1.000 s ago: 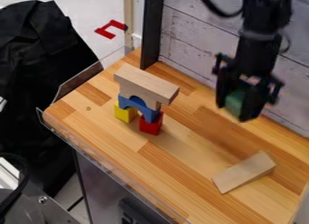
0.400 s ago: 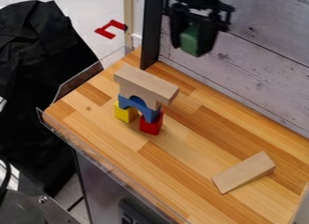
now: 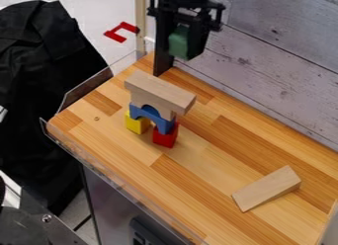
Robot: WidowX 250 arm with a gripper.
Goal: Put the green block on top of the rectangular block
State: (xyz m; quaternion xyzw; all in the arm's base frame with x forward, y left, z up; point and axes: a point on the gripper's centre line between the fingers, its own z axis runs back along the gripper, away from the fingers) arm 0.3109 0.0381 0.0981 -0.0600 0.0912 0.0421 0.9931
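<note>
The tool (image 3: 184, 50), at the upper middle of the frame, grips the green block (image 3: 178, 41). The rectangular block (image 3: 159, 91) caps the stack left of centre, below the tool in the picture and slightly left, its long axis slanting from upper left to lower right; the coming move likely follows that offset.

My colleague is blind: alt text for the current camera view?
A black robot gripper holds a green block aloft near a tower: rectangular wooden block atop blue arch, yellow block and red block. Another wooden block lies apart.
</note>
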